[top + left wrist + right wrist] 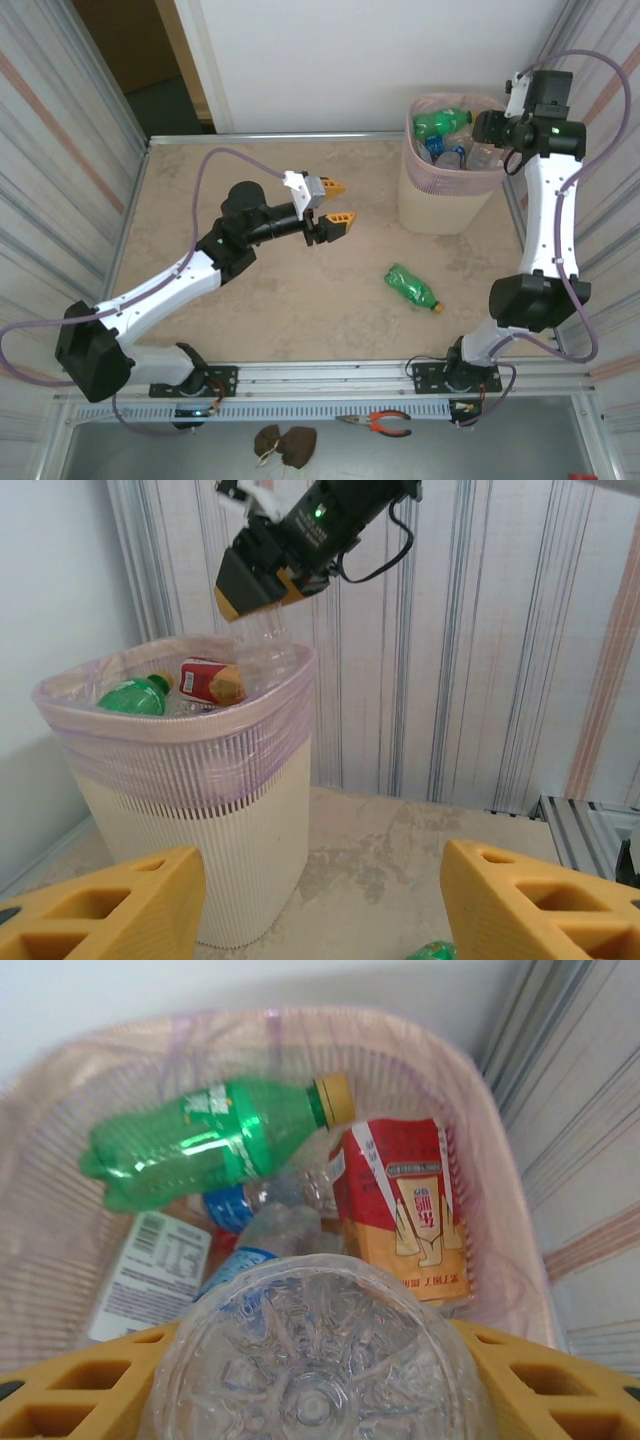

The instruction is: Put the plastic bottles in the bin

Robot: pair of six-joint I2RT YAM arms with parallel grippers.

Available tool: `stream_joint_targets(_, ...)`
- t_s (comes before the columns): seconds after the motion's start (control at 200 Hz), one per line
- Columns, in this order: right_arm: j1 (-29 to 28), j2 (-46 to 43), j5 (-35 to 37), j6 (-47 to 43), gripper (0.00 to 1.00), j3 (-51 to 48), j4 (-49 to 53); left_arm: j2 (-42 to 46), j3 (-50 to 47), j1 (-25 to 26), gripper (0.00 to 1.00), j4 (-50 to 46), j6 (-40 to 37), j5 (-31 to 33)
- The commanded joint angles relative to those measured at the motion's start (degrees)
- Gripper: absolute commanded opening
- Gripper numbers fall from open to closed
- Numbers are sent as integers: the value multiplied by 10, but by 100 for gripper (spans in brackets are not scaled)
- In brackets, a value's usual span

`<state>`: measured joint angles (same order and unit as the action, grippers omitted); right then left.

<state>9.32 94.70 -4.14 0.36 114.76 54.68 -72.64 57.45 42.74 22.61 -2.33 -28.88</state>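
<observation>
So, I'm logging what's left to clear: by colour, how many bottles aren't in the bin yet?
Green: 1, the green bottle lying on the table.
Clear: 1, the clear bottle gripped by the right end effector at the mouth of the bin.
Total: 2

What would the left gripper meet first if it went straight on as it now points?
Most likely the bin, at its beige wall; the open left gripper aims at it with nothing between. Its line falls near the wall's edge, so it might narrowly miss.
</observation>
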Motion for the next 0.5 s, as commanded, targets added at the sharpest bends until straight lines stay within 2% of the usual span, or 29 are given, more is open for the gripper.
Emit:
stream_joint_targets(0.0, -2, 22, 22, -24, 54, 23, 25, 15, -7, -4, 64, 10, -4, -7)
stream_joint_targets(0.261, -2, 87, 4, -24, 57, 48, 43, 16, -8, -7, 64, 11, -4, -7)
stream_joint_targets(0.491, -6, 109, -3, -16, 75, 95, 61, 13, -6, -11, 64, 12, -4, -7)
